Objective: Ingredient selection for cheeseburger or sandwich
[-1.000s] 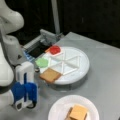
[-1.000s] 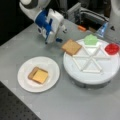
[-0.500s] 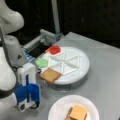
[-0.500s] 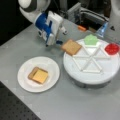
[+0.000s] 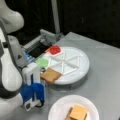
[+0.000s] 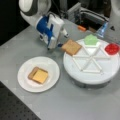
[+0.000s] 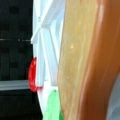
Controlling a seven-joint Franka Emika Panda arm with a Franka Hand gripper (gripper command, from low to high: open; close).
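A: Item one, bread slice (image 6: 71,47). Location is requested.

B: A tan square slice is logged at the rim of the divided white tray (image 6: 105,72), on the side nearest the gripper (image 6: 59,44), with one corner overhanging the tray's edge. In the wrist view the slice (image 7: 75,60) fills most of the frame, seen edge-on with a darker brown crust.

A: Gripper state?

B: The gripper (image 5: 42,96) is recorded just beside the tray, with its fingertips at the slice's outer corner. The slice is not clamped; the jaws are fully open.

A: Handling properties?

B: The piece is judged light, thin and stiff, probably moulded plastic, with a smooth and possibly slippery face. A pinch across the overhanging edge is judged the sound hold, since the flat faces offer nothing to hook.

A: Other stock?

B: A green piece (image 6: 90,39) and a red piece (image 6: 112,48) are listed in tray compartments farther from the gripper. Away from the tray, a white paper plate (image 6: 25,80) is entered, bearing a yellow cheese slice (image 6: 40,76) laid on a second tan slice (image 6: 32,73).
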